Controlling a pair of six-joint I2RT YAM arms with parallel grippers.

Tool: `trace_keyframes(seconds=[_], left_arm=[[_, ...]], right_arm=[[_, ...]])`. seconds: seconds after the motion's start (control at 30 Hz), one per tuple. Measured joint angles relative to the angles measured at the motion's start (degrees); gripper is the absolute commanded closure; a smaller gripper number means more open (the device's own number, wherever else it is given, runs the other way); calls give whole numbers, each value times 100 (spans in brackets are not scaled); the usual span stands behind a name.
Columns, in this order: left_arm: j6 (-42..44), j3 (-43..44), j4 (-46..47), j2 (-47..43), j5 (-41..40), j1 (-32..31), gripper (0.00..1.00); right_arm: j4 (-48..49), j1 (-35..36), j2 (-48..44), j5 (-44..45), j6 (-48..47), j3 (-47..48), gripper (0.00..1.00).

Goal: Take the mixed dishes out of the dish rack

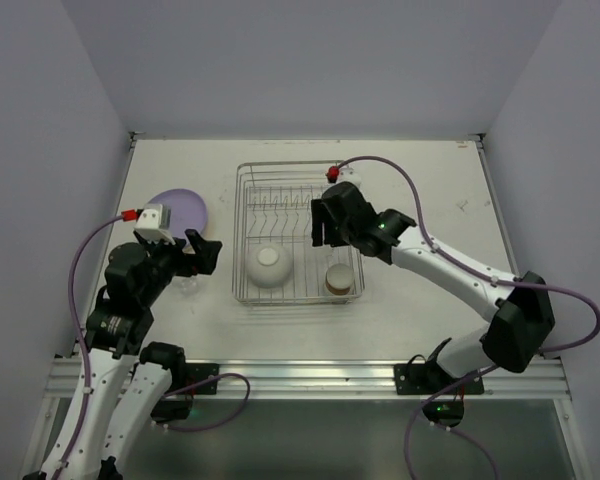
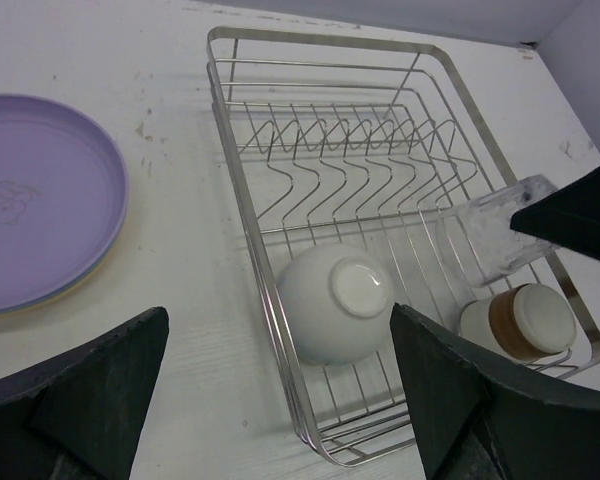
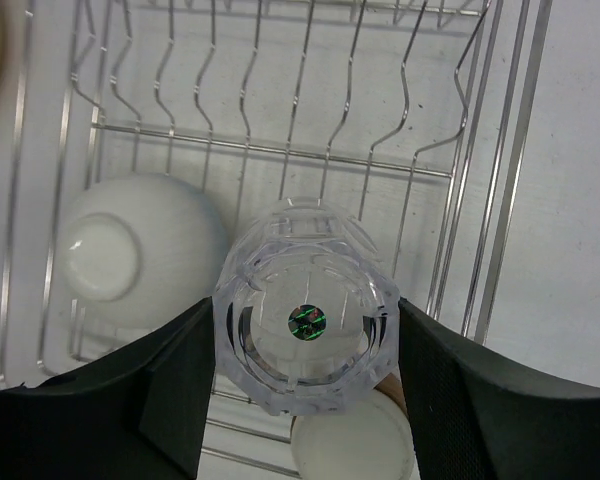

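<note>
The silver wire dish rack stands mid-table. In it a white bowl lies upside down at the near left and a brown cup at the near right. My right gripper hovers over the rack, shut on a clear glass held above the cup and beside the bowl. The glass also shows in the left wrist view. My left gripper is open and empty just left of the rack, near the bowl. A purple plate lies on the table to the left.
Rims of other plates show under the purple plate. What looks like a clear glass stands on the table under my left arm. The rack's upright prongs fill its far half. Walls enclose the table on three sides.
</note>
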Motion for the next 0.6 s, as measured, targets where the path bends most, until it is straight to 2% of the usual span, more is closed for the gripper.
trace_keyframes(seconds=[0.23,0.4,0.5,0.6], left_arm=[[17,-24,98,-184,358,0,0],[-17,55,111,-55,741,0,0],[-221,195,210,22,1261,0,0],[-772,216,678,-17,2098,0,0]], right_arm=[[162,-511,-1078,-1051,-15,125,100],[896,-822,-1718,-2179,61,-87,100],[1545,-868,-2116,-2883,177,-557,100],[2020,-879,-2424,-3442,313,-1036,100]])
